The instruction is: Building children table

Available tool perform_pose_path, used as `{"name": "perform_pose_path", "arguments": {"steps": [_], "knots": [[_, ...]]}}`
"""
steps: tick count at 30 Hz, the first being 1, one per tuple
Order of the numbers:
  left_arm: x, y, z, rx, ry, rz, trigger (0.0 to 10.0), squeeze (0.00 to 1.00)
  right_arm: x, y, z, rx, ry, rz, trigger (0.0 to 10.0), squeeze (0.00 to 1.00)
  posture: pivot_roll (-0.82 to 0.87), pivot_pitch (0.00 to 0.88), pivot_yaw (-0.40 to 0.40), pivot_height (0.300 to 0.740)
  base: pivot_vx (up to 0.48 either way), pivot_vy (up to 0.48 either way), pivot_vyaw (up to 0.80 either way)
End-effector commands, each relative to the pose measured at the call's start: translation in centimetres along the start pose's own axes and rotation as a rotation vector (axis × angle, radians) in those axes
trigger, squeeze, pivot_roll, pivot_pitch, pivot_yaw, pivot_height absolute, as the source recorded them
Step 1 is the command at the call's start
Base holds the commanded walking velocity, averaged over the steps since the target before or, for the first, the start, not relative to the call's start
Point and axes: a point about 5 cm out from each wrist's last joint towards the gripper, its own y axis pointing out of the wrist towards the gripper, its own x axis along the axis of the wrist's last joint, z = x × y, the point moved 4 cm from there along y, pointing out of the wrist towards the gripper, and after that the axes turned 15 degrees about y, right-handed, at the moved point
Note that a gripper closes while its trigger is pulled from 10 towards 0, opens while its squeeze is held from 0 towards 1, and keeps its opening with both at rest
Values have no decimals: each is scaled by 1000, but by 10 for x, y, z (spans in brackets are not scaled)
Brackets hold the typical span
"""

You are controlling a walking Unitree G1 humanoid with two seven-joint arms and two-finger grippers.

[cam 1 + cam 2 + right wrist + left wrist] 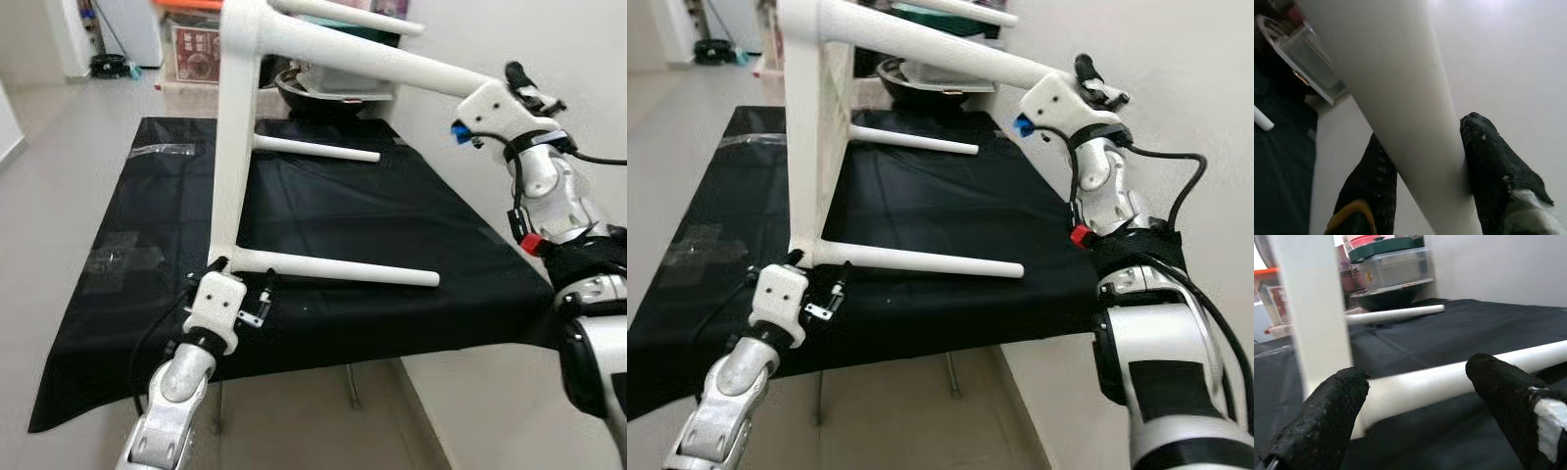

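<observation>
Children's table [235, 147]: a white tabletop stood on edge on the worktop, with screwed-in legs jutting sideways from it.
Upper leg [372, 61]: ran from the tabletop's top corner out to the right gripper.
Lower leg [343, 269]: lay along the black cloth from the tabletop's bottom corner.
Far lower leg [313, 149]: jutted out over the cloth from the tabletop's far bottom corner, attached.
Right gripper [1425, 161]: jaws clamped on the upper leg, one finger on each side.
Left gripper [1415, 391]: at the tabletop's bottom corner, jaws spread wide astride the lower leg; contact could not be confirmed.
Progress: judged past halfway, all four legs looked fitted, and the table remained to be turned upright.
Worktop [118, 323]: covered by the black cloth.
Containers: behind the table stood a dark bowl [1383, 296] beneath a clear lidded box [1396, 267]; the contents of both could not be made out.
</observation>
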Motion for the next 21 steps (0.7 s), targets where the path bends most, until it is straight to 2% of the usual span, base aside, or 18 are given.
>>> {"name": "perform_pose_path", "arguments": {"steps": [1,2,3,4,5,6,7,10,14,16,18,19,20,21], "knots": [[1,-1,-4,-11,0,5,10000,0,-29,-4,20,17,437,148,0,0,22,0,-132,740,0,0,0],[2,-1,-4,-10,-1,4,10000,0,-41,-6,29,22,532,219,0,0,22,0,-132,740,0,0,0],[2,-1,-4,-10,-1,4,10000,0,-41,-6,29,22,532,219,0,0,22,0,-132,740,0,0,0],[2,-1,-4,-9,-2,4,10000,0,-49,-9,37,24,620,276,0,0,26,0,-134,740,0,0,0],[2,-1,-4,-9,-2,4,10000,0,-49,-9,37,24,620,276,0,0,26,0,-134,740,0,0,0],[2,-1,-4,-7,-3,3,10000,0,-55,-11,50,31,740,344,0,0,26,0,-133,740,0,0,0],[3,-1,-4,-7,-3,3,10000,0,-53,-10,56,44,781,363,0,0,27,0,-134,740,0,0,0],[3,-1,-4,-7,-4,3,10000,0,-51,-10,60,55,804,374,0,0,27,0,-134,740,0,0,0],[3,-1,-4,-3,-4,8,10000,0,-37,-5,65,112,695,331,0,0,34,0,-145,740,0,0,0],[3,-2,-4,0,-5,10,10000,0,-38,-6,65,116,686,336,0,0,34,0,-145,740,0,0,0],[5,-5,9,39,67,-1,10000,0,-44,-10,68,128,601,329,0,0,29,0,-143,740,0,0,0],[4,-5,37,130,69,18,10000,0,-49,-15,76,155,496,293,10000,0,43,0,-145,740,0,0,0],[4,-5,37,130,69,18,10000,0,-49,-15,76,155,496,293,10000,0,43,0,-145,740,0,0,0],[3,-5,44,151,60,24,10000,0,-50,-16,78,163,480,288,10000,0,43,0,-145,740,0,0,0]]}}
